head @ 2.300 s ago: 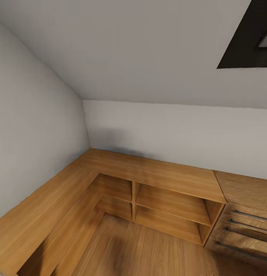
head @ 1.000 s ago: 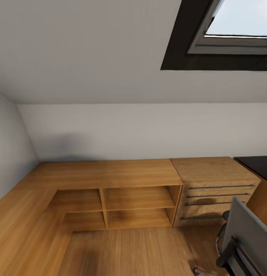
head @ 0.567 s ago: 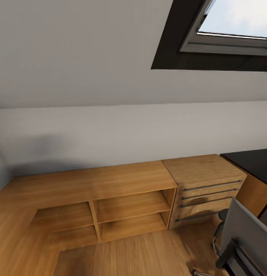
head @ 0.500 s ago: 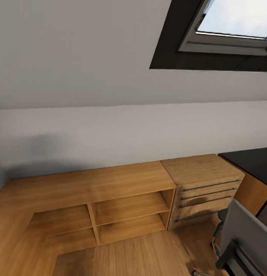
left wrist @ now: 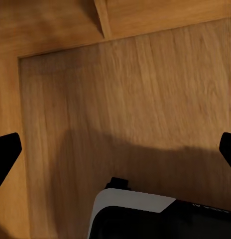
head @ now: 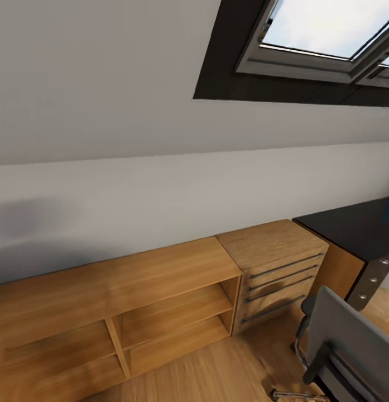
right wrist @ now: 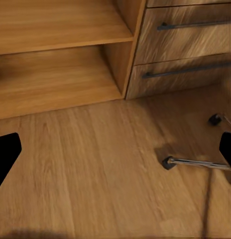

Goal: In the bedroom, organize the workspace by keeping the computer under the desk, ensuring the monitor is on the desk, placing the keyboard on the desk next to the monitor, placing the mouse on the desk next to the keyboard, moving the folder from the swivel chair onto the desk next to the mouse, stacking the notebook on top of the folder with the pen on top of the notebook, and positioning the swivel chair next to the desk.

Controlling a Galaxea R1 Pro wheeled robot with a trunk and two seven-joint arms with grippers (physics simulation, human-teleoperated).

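White sloped wall (head: 105, 84) with skylight (head: 328, 28); low wooden shelf unit (head: 116, 296) beside drawer cabinet (head: 275, 265); wood plank floor (right wrist: 110, 164).

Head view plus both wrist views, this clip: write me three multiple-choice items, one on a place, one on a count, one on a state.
1. What stands directly beside the open shelf unit, toward the dark desk?
A. a bed
B. a drawer cabinet
C. a lamp

2. How many handle bars show on the drawer cabinet front in the head view?
A. two
B. four
C. six

3. How do the right gripper's jaws stand?
A. wide apart with nothing between them
B. shut on a pen
C. shut on a folder

Answers: 1 B, the cabinet's side meets the shelf unit's end. 2 B, four dark bars run across its front. 3 A, in the right wrist view the fingertips sit at opposite edges with bare wooden floor and a swivel chair leg between.
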